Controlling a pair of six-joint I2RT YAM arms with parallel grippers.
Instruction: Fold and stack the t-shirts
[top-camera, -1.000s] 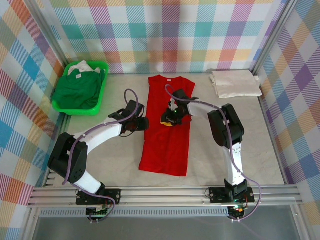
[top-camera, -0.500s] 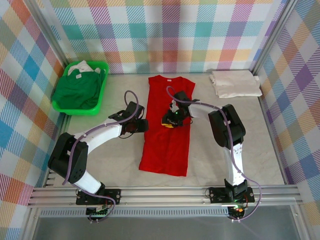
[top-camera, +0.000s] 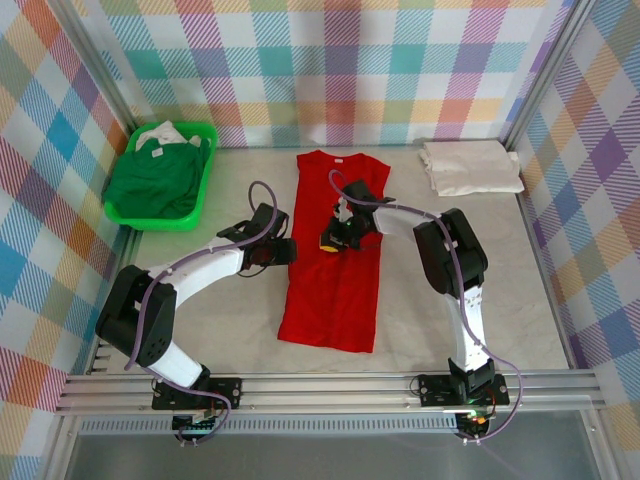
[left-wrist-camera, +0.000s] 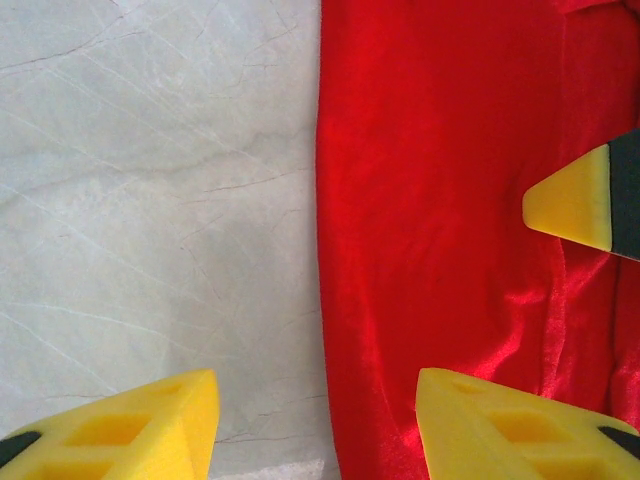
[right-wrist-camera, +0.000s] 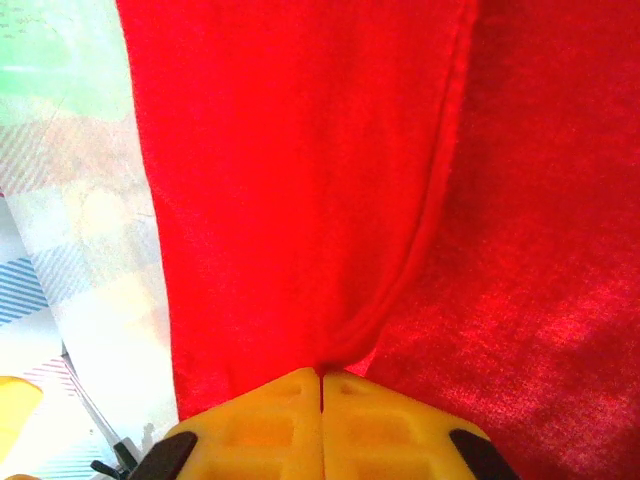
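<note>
from above, the red t-shirt (top-camera: 332, 295) lies mid-frame, my left gripper (top-camera: 288, 250) at its left edge, my right gripper (top-camera: 335, 239) on it. left wrist: my fingers (left-wrist-camera: 140, 425) stand apart astride that edge. right wrist: my fingers (right-wrist-camera: 262, 425) are clamped together on a red fold.

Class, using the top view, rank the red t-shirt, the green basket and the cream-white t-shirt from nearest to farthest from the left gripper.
1. red t-shirt, right beside the left gripper, on its right.
2. green basket, far-left corner.
3. cream-white t-shirt, far-right corner.
</note>
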